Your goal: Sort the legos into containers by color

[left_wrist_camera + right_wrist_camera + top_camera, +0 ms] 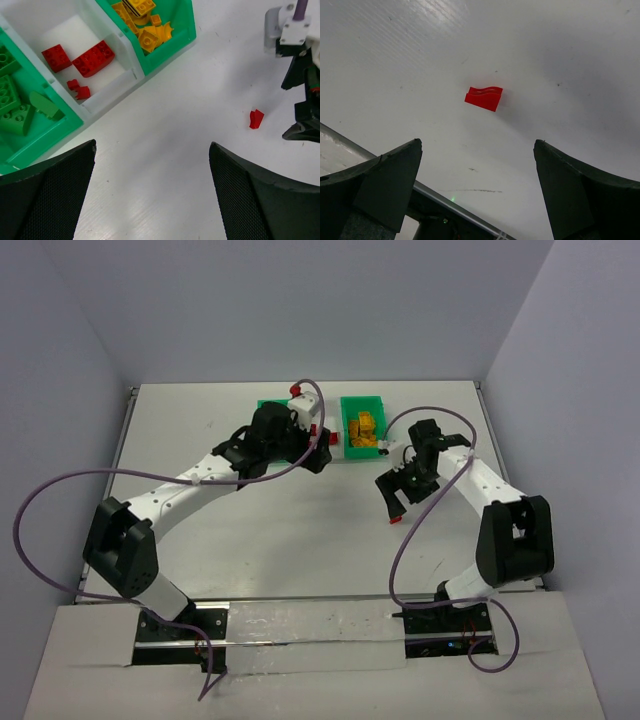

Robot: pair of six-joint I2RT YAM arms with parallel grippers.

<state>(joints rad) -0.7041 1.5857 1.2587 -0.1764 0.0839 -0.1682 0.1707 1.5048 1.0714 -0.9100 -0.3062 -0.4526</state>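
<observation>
The containers stand in a row: a green bin (50,134) of green legos (14,102), a white middle bin (70,35) with several red legos (93,58), and a green bin (363,403) holding yellow legos (145,27). One small red lego (484,98) lies loose on the table (300,540), also seen from above (396,521). My left gripper (152,145) hangs open and empty just in front of the bins (318,448). Directly over the loose red piece, my right gripper (477,142) stands open with nothing between its fingers (393,505).
Grey walls close the table in at the back and both sides. In the left wrist view the right arm's black fingers (301,131) stand beside the red piece (256,119). A metal rail (470,212) runs along the table's near edge. Purple cables (60,490) loop off both arms.
</observation>
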